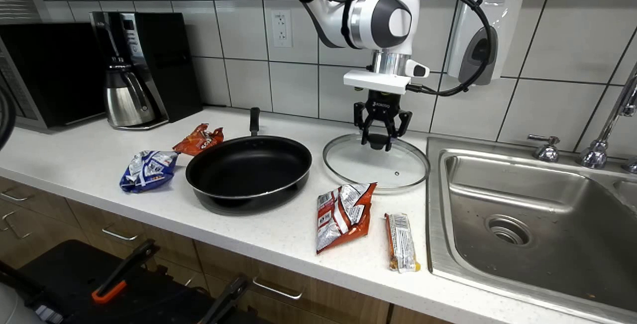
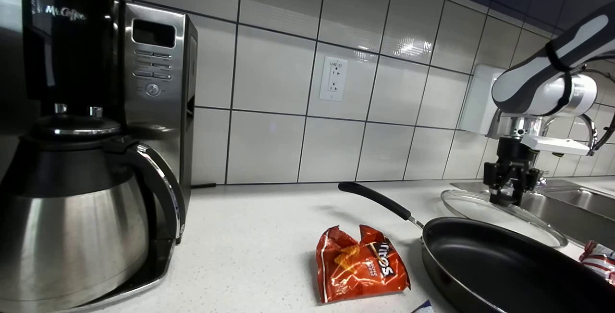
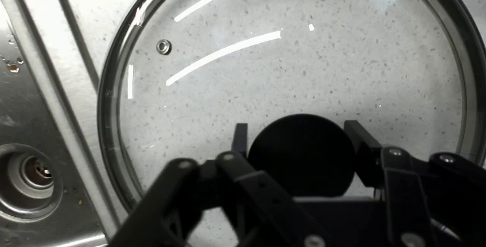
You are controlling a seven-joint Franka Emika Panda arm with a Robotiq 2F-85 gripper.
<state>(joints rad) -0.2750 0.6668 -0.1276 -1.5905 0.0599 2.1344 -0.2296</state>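
- Glass lid (image 1: pixel 368 169): on the countertop (image 1: pixel 288 219), right of centre in an exterior view.
- Gripper (image 3: pixel 296 135): lower middle of the wrist view, fingers (image 3: pixel 366 152) either side of the black lid knob (image 3: pixel 302 159); whether clamped on it, I cannot tell.
- An off-centre pinch could let the round knob twist, tipping the lid.
- Sideways drift could knock the lid against the red-and-silver snack bag (image 1: pixel 344 219) or sink (image 1: pixel 437 214).

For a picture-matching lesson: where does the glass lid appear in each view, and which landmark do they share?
In an exterior view, the glass lid is right of centre.
In an exterior view, the glass lid is at the right, beyond the frying pan.
In the wrist view, the glass lid spans the centre and right.
Shared landmark: the metal sink next to the glass lid.
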